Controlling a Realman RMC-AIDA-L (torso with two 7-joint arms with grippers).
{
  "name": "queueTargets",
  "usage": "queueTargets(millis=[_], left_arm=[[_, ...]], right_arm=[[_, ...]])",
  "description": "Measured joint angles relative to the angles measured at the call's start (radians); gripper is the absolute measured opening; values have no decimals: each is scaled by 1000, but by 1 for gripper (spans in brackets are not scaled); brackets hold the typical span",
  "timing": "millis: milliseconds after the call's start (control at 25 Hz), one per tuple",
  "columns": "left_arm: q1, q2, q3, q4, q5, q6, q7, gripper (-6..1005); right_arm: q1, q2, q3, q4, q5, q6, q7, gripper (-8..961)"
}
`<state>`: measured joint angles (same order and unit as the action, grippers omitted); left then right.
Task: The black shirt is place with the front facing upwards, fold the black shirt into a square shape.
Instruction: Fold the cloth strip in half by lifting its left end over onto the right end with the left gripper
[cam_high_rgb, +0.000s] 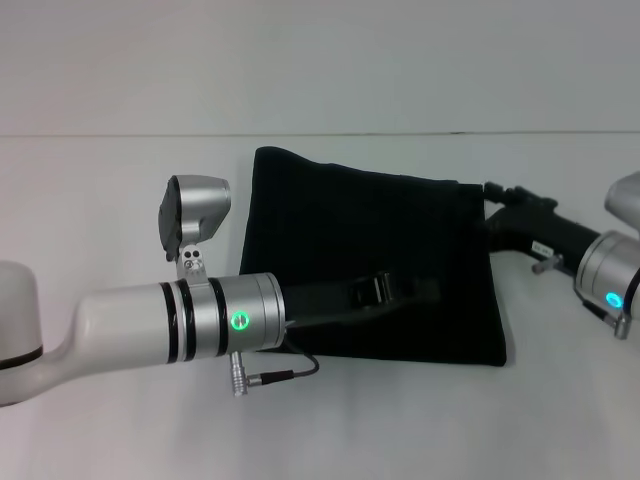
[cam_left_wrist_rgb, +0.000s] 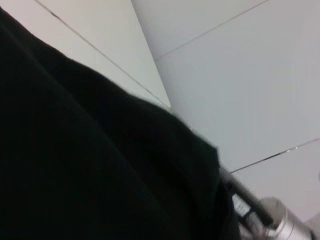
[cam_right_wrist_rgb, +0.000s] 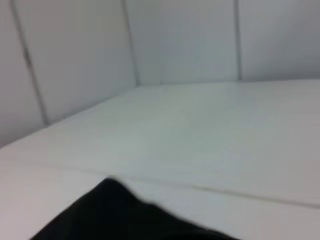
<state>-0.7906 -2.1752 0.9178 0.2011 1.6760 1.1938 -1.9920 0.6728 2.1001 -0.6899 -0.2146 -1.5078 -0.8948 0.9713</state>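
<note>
The black shirt (cam_high_rgb: 350, 225) lies on the white table (cam_high_rgb: 110, 190) folded into a rough square. Only plain black fabric shows; no lettering is visible. My left arm reaches in from the left, and my left gripper (cam_high_rgb: 412, 291) lies low over the shirt's front half, dark against the fabric. My right gripper (cam_high_rgb: 492, 208) is at the shirt's far right corner, at its edge. In the left wrist view the shirt (cam_left_wrist_rgb: 90, 165) fills most of the picture, with the right arm (cam_left_wrist_rgb: 270, 220) beyond it. The right wrist view shows one corner of the shirt (cam_right_wrist_rgb: 120, 215).
White table on all sides of the shirt, with a pale wall (cam_high_rgb: 320, 60) behind it. A thin black cable (cam_high_rgb: 290, 372) hangs from my left wrist just in front of the shirt's near edge.
</note>
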Motion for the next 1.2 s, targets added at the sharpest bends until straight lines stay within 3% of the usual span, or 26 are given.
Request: queueTargets(millis=[360, 800, 1120, 1200], left_arm=[[1, 0, 55, -6, 1, -57, 6, 33], [-30, -1, 77, -45, -5, -159, 1, 56], [-19, -1, 67, -52, -58, -5, 48, 115], [-11, -1, 67, -52, -80, 26, 59, 209]], right_arm=[[-7, -1, 1, -7, 167, 6, -13, 825], [-51, -3, 43, -5, 235, 64, -46, 825], [-89, -3, 111, -3, 236, 27, -51, 825], [-98, -2, 119, -2, 236, 9, -50, 825]])
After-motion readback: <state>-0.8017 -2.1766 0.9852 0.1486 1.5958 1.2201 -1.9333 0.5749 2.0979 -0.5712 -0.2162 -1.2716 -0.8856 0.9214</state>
